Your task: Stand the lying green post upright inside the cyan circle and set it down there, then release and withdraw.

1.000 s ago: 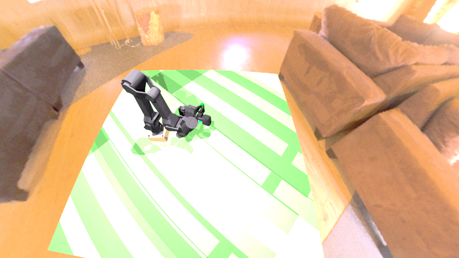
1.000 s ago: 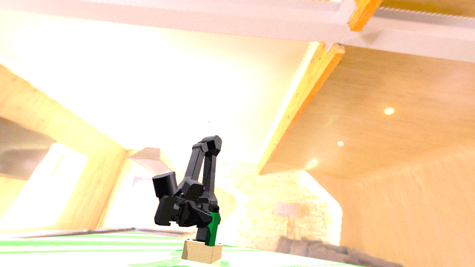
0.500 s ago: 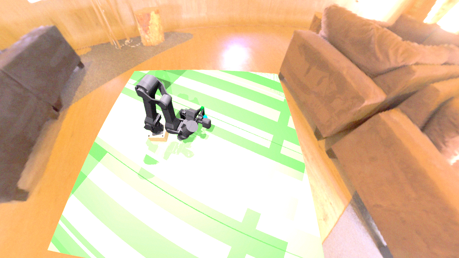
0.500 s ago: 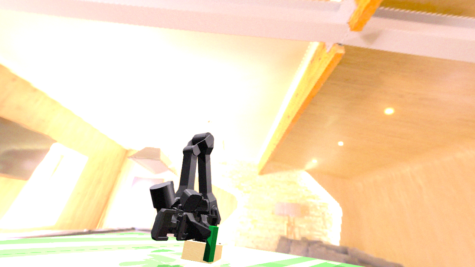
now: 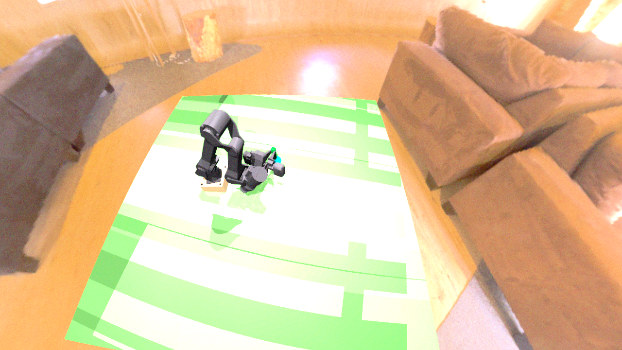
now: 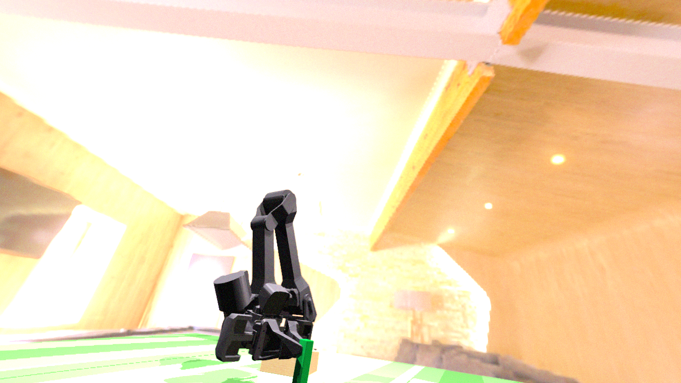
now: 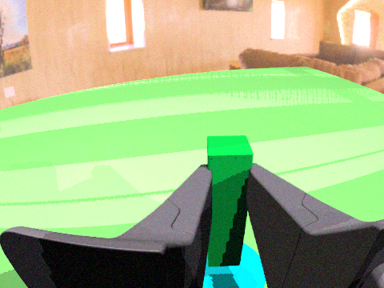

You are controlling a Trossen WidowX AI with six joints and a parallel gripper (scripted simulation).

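The green post point(image 5: 273, 149) point(image 6: 302, 366) point(image 7: 229, 208) is near upright and leans slightly in the exterior view, where its lower end is cut off by the frame. My gripper point(image 5: 271, 162) point(image 6: 299, 350) point(image 7: 230, 170) is shut on the post's upper part, one finger on each side. The cyan circle point(image 5: 278, 159) point(image 7: 253, 262) shows behind and around the post's lower end in the wrist view, partly hidden by the post and fingers. A dark patch lies on the circle by that end. I cannot tell whether the post touches the surface. The circle does not show in the exterior view.
The arm's wooden base block point(image 5: 213, 187) point(image 6: 276, 367) stands on the green-and-white patterned table top point(image 5: 304, 217). The arm folds over between base and post. A brown sofa point(image 5: 443, 113) and a dark grey sofa point(image 5: 25, 143) stand beyond the table's edges.
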